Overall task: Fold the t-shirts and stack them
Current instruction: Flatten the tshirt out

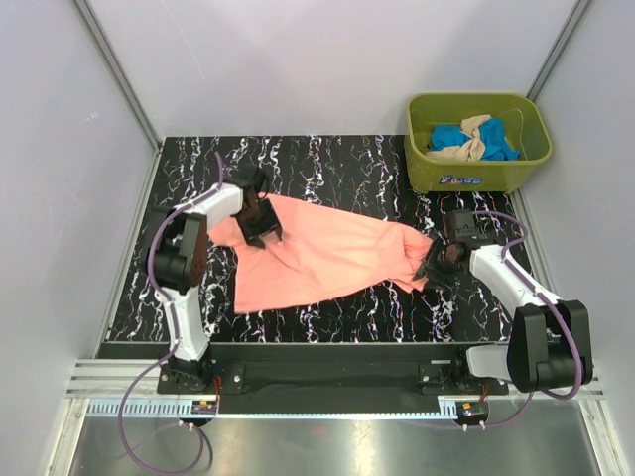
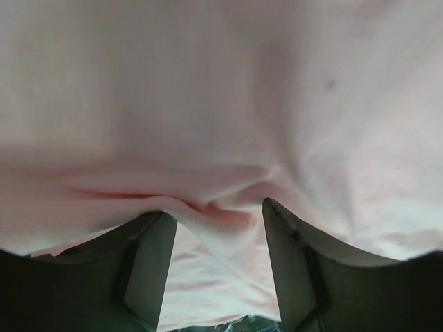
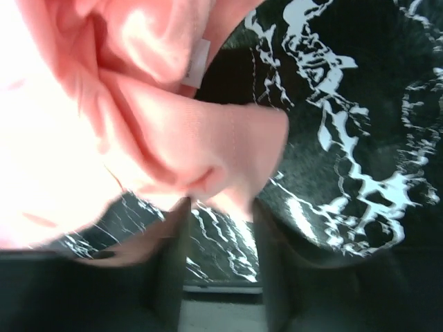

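A salmon-pink cloth t-shirt (image 1: 322, 260) lies spread on the black, white-veined table (image 1: 327, 164). The right gripper (image 1: 437, 268) is part open at its bunched right end. The left gripper (image 1: 264, 230) sits at the upper-left corner (a pucker lies between its half-parted jaws; whether they clamp it, I cannot tell).

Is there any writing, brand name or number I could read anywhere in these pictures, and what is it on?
No text here can be read.
On the front of the green tub, a sticker: blue and white marks, too small to read.
On the pink t-shirt, a white tag: blurred, no letters show.
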`<act>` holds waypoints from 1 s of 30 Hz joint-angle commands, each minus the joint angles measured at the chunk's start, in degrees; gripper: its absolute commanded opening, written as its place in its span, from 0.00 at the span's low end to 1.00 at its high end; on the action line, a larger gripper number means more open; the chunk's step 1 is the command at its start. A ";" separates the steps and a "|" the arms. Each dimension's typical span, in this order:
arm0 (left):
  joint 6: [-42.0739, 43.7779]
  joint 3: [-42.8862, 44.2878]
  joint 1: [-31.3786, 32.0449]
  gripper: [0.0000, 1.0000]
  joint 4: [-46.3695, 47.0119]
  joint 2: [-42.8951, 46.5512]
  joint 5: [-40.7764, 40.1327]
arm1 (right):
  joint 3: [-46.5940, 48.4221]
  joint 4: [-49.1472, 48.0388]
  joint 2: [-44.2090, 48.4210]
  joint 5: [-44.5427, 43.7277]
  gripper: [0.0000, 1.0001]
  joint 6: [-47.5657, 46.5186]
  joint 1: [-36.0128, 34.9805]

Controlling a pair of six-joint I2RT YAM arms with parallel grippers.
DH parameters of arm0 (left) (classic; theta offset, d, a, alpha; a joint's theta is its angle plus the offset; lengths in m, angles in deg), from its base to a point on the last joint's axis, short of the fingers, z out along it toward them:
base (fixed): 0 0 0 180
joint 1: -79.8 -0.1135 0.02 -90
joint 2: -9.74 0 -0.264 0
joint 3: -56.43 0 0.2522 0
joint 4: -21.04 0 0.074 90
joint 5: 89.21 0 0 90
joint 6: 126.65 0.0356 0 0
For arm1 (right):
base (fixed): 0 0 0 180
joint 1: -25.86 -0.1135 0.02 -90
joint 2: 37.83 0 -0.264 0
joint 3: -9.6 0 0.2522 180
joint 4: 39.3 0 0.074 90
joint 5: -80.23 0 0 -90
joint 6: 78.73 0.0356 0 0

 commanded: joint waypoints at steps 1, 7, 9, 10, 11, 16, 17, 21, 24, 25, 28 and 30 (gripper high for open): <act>3.65 8.18 0.04 0.59 -2.12 -4.65 -6.15 | 3.29 5.91 2.25 -1.77 0.52 -4.89 -0.27; 1.74 -5.64 1.97 0.70 -3.46 13.17 -7.32 | 5.14 7.68 2.60 -0.54 0.58 -4.81 -0.09; 0.33 -10.94 2.07 0.70 -4.59 22.22 -7.75 | 5.66 7.07 2.08 -0.10 0.58 -4.99 0.00; -1.24 -13.58 2.07 0.68 -5.21 25.47 -8.54 | 5.75 6.89 1.81 -0.01 0.58 -5.42 0.00; -1.87 -18.65 1.98 0.67 -5.74 31.42 -9.15 | 6.45 6.63 1.38 0.25 0.58 -5.51 0.17; -6.00 -31.43 -0.30 0.59 -7.86 44.12 -8.20 | 7.69 5.22 -0.12 3.15 0.58 -5.87 0.44; -6.53 -34.31 -0.92 0.59 -7.51 45.87 -8.11 | 7.77 4.69 -0.04 3.85 0.58 -5.95 0.52; -8.38 -39.96 -5.57 0.63 -5.58 47.30 -7.05 | 8.13 4.95 -0.65 3.94 0.58 -6.04 0.52; -6.98 -41.55 -7.86 0.64 -2.93 46.51 -5.91 | 7.34 4.95 -0.21 4.20 0.59 -6.13 0.52; -6.27 -41.46 -8.21 0.63 -2.58 45.81 -5.91 | 7.16 4.87 -0.04 4.29 0.59 -6.13 0.61; -6.70 -42.51 -8.22 0.61 -0.39 43.17 -3.72 | 6.72 5.30 0.49 4.03 0.59 -6.39 0.61; -7.93 -43.74 -8.22 0.61 1.89 42.55 -2.57 | 6.46 5.31 1.10 3.86 0.59 -6.39 0.70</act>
